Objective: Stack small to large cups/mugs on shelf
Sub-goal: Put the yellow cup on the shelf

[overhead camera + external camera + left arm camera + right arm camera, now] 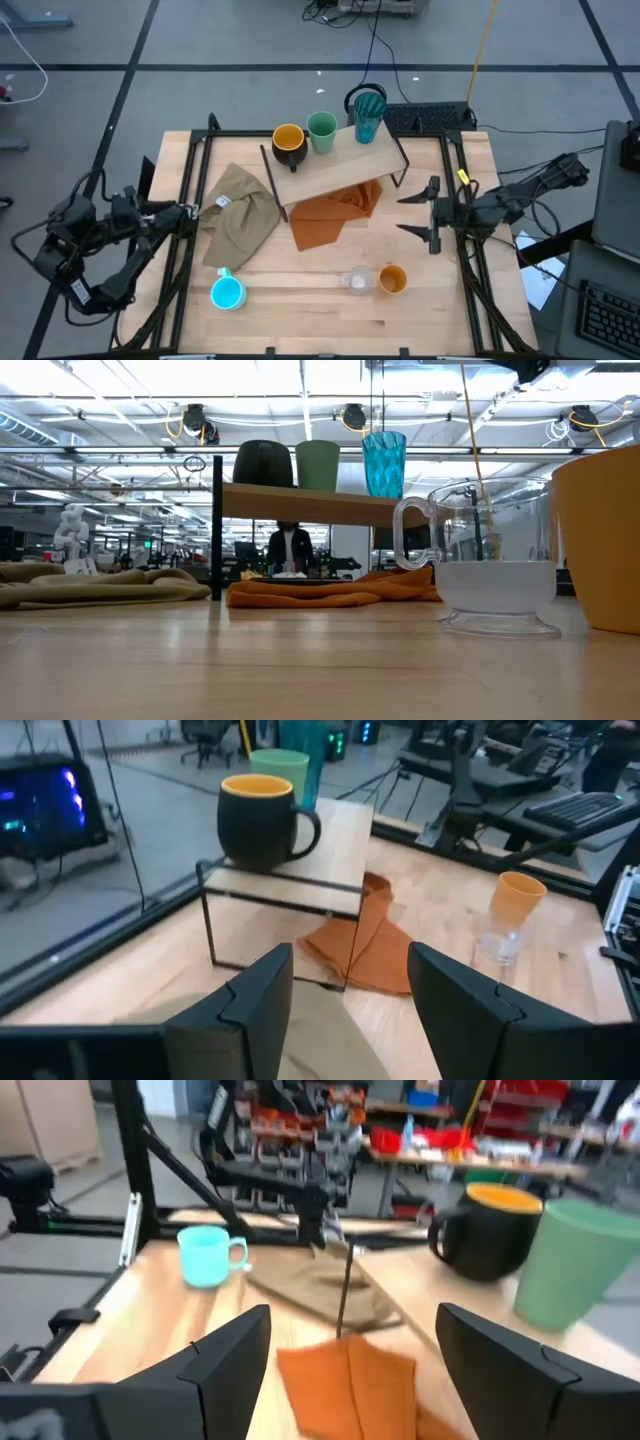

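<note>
The plywood shelf [335, 165] stands at mid-table on black legs. On its board, from left to right, stand the black mug with the yellow-orange inside [288, 143], the green cup [322, 131] and the teal ribbed tumbler [368, 114]. They also show in the low view: the black mug [263, 463], the green cup [318, 465] and the tumbler [384, 463]. The bright blue mug [228, 292], the clear glass [357, 281] and the orange cup [392, 279] stand on the table near its front edge. My left gripper [188, 211] is open and empty at the table's left edge. My right gripper [425, 212] is open and empty to the right of the shelf.
A khaki cloth [240, 215] lies to the left of the shelf. An orange cloth [335, 215] lies under and in front of the shelf. A black frame [195, 190] runs along the table's sides. A keyboard [430, 118] sits behind the shelf. Bare wood [300, 320] lies along the front edge.
</note>
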{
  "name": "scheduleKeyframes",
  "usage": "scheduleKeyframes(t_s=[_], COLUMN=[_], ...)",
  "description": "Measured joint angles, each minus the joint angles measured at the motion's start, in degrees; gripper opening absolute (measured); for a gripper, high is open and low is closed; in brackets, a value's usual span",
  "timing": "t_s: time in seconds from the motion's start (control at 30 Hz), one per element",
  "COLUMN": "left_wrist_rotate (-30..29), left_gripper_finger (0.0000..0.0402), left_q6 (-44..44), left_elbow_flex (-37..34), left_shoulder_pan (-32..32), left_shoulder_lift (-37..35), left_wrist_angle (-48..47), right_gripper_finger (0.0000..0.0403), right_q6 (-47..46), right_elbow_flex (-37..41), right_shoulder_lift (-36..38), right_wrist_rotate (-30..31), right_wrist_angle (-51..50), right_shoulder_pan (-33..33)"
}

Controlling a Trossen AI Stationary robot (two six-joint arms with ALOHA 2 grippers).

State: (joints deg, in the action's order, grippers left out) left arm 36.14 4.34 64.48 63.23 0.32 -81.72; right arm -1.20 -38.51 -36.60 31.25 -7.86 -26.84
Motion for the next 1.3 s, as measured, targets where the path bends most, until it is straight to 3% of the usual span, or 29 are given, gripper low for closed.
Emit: scheduleKeyframes(t_s=[0.23,0.53,0.83,1.03,1.3], left_wrist_rotate=[-1.0,-2.7,-3.2,-3.2,-3.2], left_gripper_finger=[0.02,0.02,0.02,0.02,0.02], left_q6=[-2.3,-4.2,-4.2,-4.2,-4.3], left_elbow_flex=[-0.6,-0.6,-0.6,-0.6,-0.6], left_shoulder_pan=[0.2,0.2,0.2,0.2,0.2], left_shoulder_lift=[0.0,0.0,0.0,0.0,0.0], left_wrist_angle=[0.8,0.8,0.9,0.9,1.0], right_gripper_finger=[0.0274,0.0274,0.0274,0.0274,0.0274], right_q6=[-8.5,-13.5,-24.1,-29.7,-35.1], right_elbow_flex=[-11.7,-21.2,-21.3,-18.5,-15.6], right_shoulder_lift=[-7.8,-18.1,-21.5,-23.0,-24.0], right_wrist_rotate=[-6.2,-20.2,-31.5,-39.8,-45.0], right_wrist_angle=[-20.1,-34.6,-41.4,-40.0,-37.5], right_shoulder_pan=[4.4,10.8,13.1,12.9,12.9])
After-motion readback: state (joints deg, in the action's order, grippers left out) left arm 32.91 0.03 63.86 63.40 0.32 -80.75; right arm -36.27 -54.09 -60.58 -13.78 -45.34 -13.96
